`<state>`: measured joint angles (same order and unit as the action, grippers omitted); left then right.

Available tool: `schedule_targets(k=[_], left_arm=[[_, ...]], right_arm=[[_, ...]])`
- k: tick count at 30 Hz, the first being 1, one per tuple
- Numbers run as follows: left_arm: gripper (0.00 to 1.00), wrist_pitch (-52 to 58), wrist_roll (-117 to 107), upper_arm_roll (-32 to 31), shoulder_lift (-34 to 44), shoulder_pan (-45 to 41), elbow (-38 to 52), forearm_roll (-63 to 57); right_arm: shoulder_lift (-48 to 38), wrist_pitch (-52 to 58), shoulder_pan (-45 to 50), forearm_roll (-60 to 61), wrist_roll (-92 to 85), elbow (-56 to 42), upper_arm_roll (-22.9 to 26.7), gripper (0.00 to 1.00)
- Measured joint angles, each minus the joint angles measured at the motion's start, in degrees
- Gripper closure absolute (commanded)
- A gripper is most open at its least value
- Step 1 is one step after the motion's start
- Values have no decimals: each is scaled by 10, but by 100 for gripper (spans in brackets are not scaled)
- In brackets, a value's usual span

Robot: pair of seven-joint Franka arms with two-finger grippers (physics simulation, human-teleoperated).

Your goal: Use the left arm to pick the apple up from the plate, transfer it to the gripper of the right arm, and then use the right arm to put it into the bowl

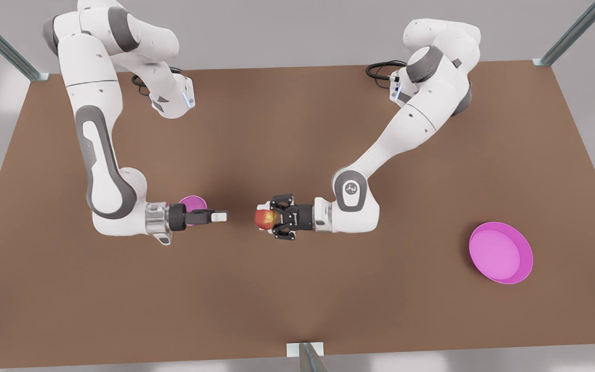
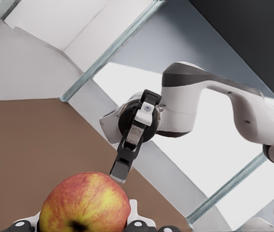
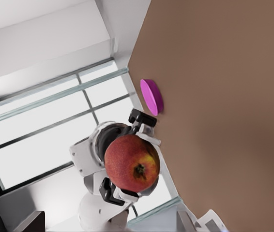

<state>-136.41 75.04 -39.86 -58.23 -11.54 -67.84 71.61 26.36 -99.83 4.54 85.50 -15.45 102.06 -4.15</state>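
Brown table (image 1: 297, 289), grey room w/ glass panes

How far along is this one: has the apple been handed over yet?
Done: the apple is off the plate, held above the table by the left gripper. In hand: the handover. The right gripper faces the apple with a gap between them, next to the bowl. Left: closing that gap, the transfer, then placing it in the bowl.
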Motion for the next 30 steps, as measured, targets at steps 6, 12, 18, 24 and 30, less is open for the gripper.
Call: schedule_targets(k=[6,12,18,24,30], left_arm=[[28,-23,77,0,-2,-17,7,16],[28,-39,132,-1,-4,-22,9,25],[28,-45,172,-1,-4,-24,10,26],[28,-47,200,0,-5,-25,10,27],[28,-47,221,2,-5,-26,10,26]], right_arm=[[17,8,6,21,-52,5,-21,0],[42,2,16,37,-100,2,-32,0],[45,-34,31,77,-138,-8,-34,0],[50,-55,47,116,-170,-8,-36,0],[66,-62,52,131,-201,-9,-37,31]])
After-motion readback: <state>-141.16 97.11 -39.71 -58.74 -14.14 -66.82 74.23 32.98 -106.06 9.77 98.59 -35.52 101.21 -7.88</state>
